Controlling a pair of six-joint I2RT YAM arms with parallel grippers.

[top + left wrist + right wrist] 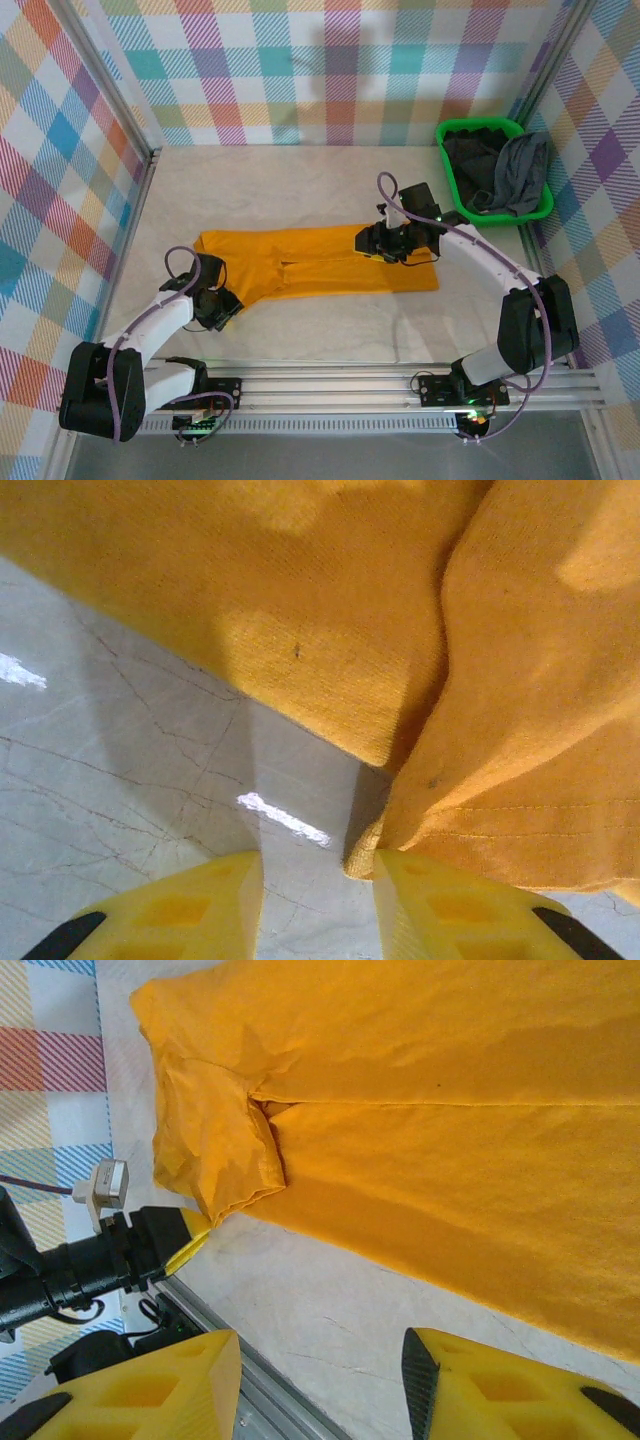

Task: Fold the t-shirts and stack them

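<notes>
Nearest the bases, the left gripper [318, 880] sits low over the pale marbled table [300, 190]. Its yellow fingers [190, 910] are partly apart, with bare tabletop between them and nothing held. A hemmed corner of the mustard-orange soft cloth t-shirt [320, 270] lies just beside one finger; whether it touches I cannot tell. The shirt lies flat across the middle of the table, folded lengthwise into a long strip, with what looks like a sleeve bunched at its left end. Farther in, the right gripper [320, 1360] hovers above the strip's right part, also partly open and empty. In the far right corner stands the bright green plastic basket [480, 125], holding the mid grey t-shirt [520, 170] and the near-black t-shirt [468, 158] in a heap.

The cloth looks light and limp, so it will likely sag and come unfolded if lifted by one point. The better hold is probably a pinch through both layers at the hem corners, one gripper to each, keeping the cloth low.
</notes>
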